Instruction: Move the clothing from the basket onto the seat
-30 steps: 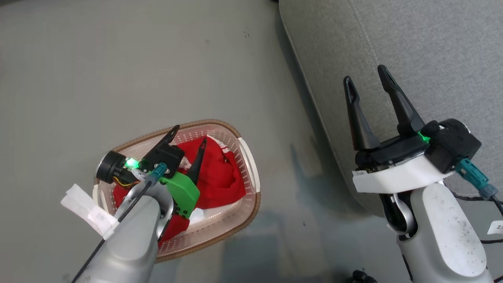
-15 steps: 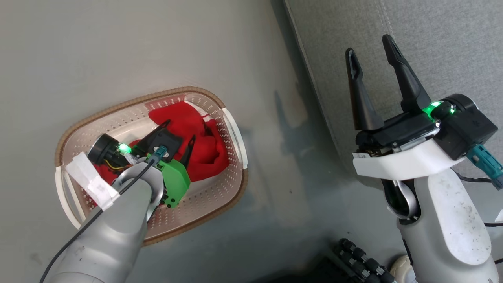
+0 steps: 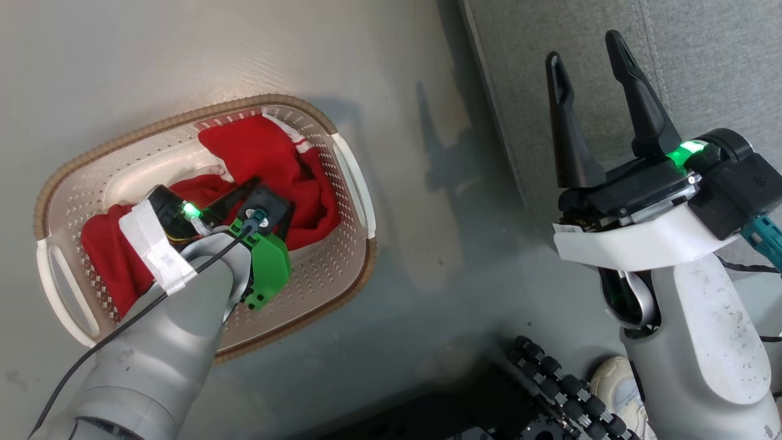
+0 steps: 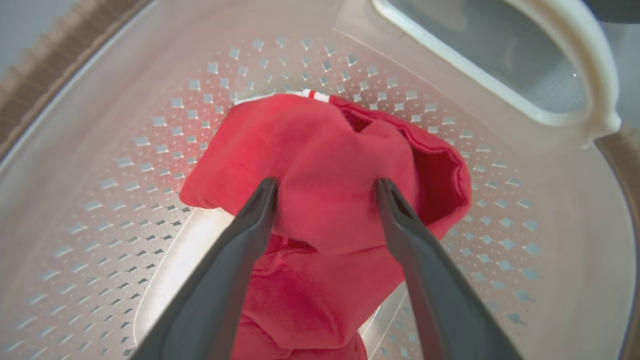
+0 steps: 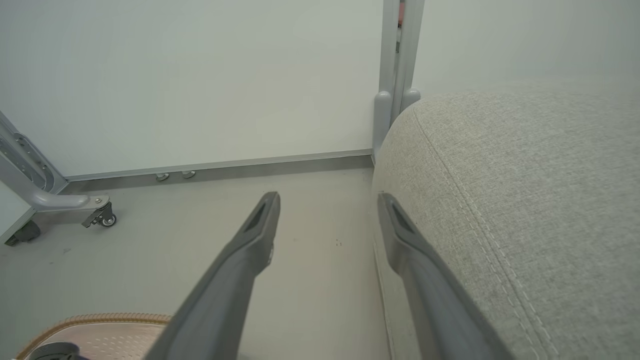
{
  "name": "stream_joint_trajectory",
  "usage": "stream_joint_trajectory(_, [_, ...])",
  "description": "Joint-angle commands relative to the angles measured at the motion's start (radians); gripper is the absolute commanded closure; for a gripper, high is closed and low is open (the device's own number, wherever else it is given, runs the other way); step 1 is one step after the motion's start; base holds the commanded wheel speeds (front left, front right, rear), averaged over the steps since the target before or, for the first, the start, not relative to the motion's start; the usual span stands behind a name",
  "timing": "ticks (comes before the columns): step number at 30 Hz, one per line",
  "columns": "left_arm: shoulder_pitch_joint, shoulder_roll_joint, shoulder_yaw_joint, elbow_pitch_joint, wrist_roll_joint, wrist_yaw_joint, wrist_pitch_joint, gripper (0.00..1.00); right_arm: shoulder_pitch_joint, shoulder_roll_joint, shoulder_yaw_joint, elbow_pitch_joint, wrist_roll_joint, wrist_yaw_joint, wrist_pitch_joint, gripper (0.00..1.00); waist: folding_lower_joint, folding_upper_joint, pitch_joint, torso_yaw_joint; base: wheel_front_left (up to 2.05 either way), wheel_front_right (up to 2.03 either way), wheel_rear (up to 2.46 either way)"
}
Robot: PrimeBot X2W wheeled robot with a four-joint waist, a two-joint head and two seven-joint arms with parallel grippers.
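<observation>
Two left fingers (image 4: pixel 240 250), spread wide and pointing down into the basket (image 4: pixel 125 150), straddle a raised fold of the red clothing (image 4: pixel 325 150), with one tip at each side of it and nothing pinched. The rest of the clothing lies beneath them on the basket's perforated bottom. The right fingers (image 5: pixel 245 260), likewise spread and holding nothing, hang above the floor (image 5: pixel 100 260) at the rounded edge of the grey seat (image 5: pixel 525 200), well apart from the basket, which stands on the floor.

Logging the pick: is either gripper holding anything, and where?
Nothing held: the left gripper is open astride a fold of the clothing; the right gripper is open, empty.
</observation>
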Motion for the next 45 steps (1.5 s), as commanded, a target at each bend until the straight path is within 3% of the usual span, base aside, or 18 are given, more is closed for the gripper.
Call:
stream_joint_trajectory(1, [-0.027,0.006,-0.018,0.01,-0.004,-0.002,0.009,0.0,-0.015,-0.002,-0.003,-0.006,0.006,-0.001,-0.003,0.0,-0.0002,0.0092,0.029,-0.004,0.0,0.0,0.0])
stream_joint_trajectory(14, [-0.115,0.005,-0.145,0.046,-0.029,-0.002,0.099,0.0,-0.017,-0.002,-0.015,-0.021,-0.008,-0.001,-0.003,0.0,-0.0002,0.0092,0.112,0.001,0.0,0.0,0.0])
stream_joint_trajectory(15, [-0.113,0.003,-0.15,0.047,-0.038,-0.001,0.108,0.1,-0.016,-0.002,-0.015,-0.022,-0.009,-0.001,-0.003,0.0,-0.0002,0.0092,0.113,0.001,0.0,0.0,0.0])
stream_joint_trajectory(16, [-0.115,0.002,-0.159,0.048,-0.04,-0.001,0.113,0.63,-0.016,-0.001,-0.014,-0.02,-0.01,-0.001,-0.003,0.0,-0.0002,0.0092,0.114,0.002,0.0,0.0,0.0])
stream_joint_trajectory(17, [-0.117,0.0,-0.165,0.049,-0.045,-0.001,0.116,0.99,-0.017,-0.002,-0.014,-0.019,-0.01,-0.001,-0.003,0.0,-0.0002,0.0092,0.114,0.002,0.0,0.0,0.0])
stream_joint_trajectory(28, [-0.11,-0.025,-0.235,0.049,-0.112,-0.001,0.087,1.0,-0.015,-0.002,-0.011,0.002,-0.023,-0.001,-0.003,0.0,-0.0002,0.0092,0.056,0.022,0.0,0.0,0.0])
stream_joint_trajectory(45, [0.021,-0.059,-0.305,-0.022,-0.225,-0.001,-0.001,1.0,0.052,-0.002,0.0,0.083,-0.062,-0.001,-0.003,0.0,-0.0002,0.0092,-0.234,0.114,0.0,0.0,0.0])
